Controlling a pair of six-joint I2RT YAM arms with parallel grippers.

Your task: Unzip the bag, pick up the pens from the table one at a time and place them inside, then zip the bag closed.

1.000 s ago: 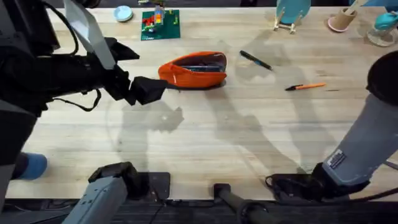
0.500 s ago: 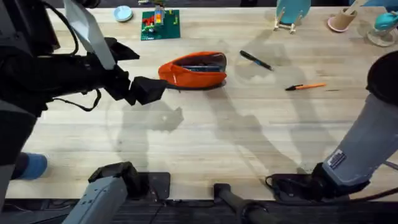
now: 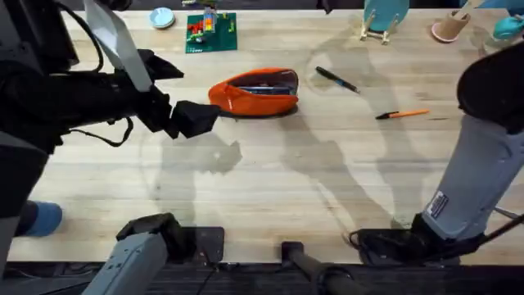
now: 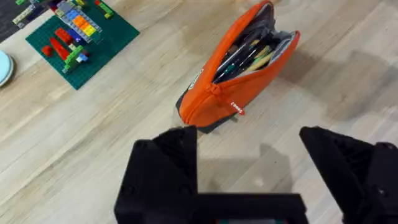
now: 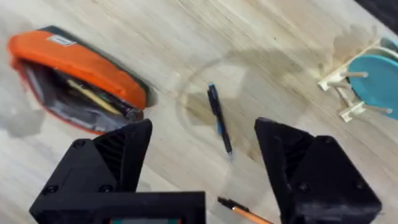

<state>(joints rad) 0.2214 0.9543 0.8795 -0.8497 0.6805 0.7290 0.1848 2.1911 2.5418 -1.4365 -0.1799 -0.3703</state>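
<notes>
Status at this moment: bag (image 3: 255,92) lying unzipped on the table (image 3: 270,180), mouth gaping, contents visible inside; zipper step judged complete, pen loading judged next.

Key relation: black pen (image 3: 336,79) lay just off the bag's end at about 3 o'clock from it, long axis running roughly 10 to 4 o'clock in the overhead view; orange pen (image 3: 402,114) lay farther out at about 4 o'clock from the bag, long axis near 9 to 3 o'clock, well apart from the black pen. Seen through the right wrist camera, black pen (image 5: 219,117) sat ahead of the right gripper (image 5: 202,149) between its jaws' line of sight, bag (image 5: 74,81) off to one side; right arm therefore judged the nearer and better placed for either pen.

Jaws: right jaws spread wide, nothing between them; left gripper (image 4: 249,165) likewise spread wide and empty, hovering just beside the bag's (image 4: 239,71) closed end, not touching it.

Surface: light wooden planks, bare around both pens; no obstruction on the approach.

Surroundings: green brick plate (image 3: 211,32) and small blue dish (image 3: 162,17) at the far edge; pale stand with blue disc (image 3: 385,18) beyond the black pen, clear of the pick path.
</notes>
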